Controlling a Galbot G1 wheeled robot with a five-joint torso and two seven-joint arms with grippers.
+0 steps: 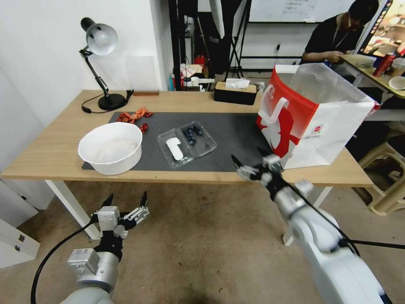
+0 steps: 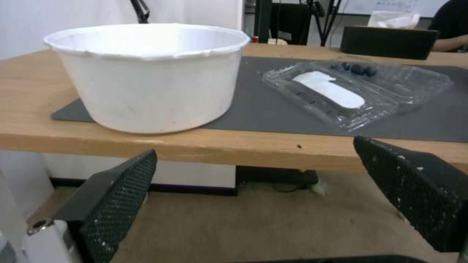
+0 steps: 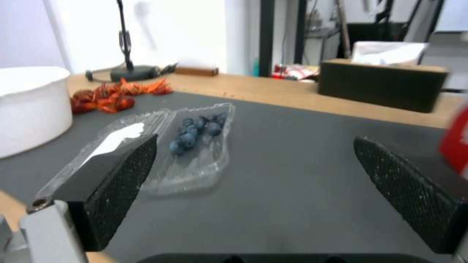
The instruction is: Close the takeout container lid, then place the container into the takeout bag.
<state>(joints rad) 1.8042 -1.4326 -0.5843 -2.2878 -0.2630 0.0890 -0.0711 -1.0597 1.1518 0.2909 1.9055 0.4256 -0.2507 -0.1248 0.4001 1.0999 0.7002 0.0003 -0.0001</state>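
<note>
A: Item one, the takeout container point(image 1: 187, 143)?
B: Clear hinged clamshell, lying open and flat on the dark grey mat point(image 1: 236, 131). Blueberries point(image 1: 192, 134) in the half nearer the takeout bag; the lid point(image 1: 174, 148), with its white oblong label, folded out toward the white bowl point(image 1: 111, 147).

A: Takeout bag point(image 1: 312, 118)?
B: Red-and-white paper, white strap handle, silvery lining, upright with its mouth open at the table's right end, well apart from the container.

A: Right gripper point(image 1: 252, 161)?
B: At the table's front edge, between container and bag, fingers spread wide and holding nothing. Its wrist camera is blurred, but the container seems to lie just past the left fingertip.

A: Left gripper point(image 1: 127, 202)?
B: Below the table edge, in front of the bowl, fingers apart, empty.

A: Sundries?
B: Red crayfish pieces point(image 1: 136, 117) behind the bowl, black desk lamp point(image 1: 100, 63), black tissue box point(image 1: 235, 92) at the back.
</note>
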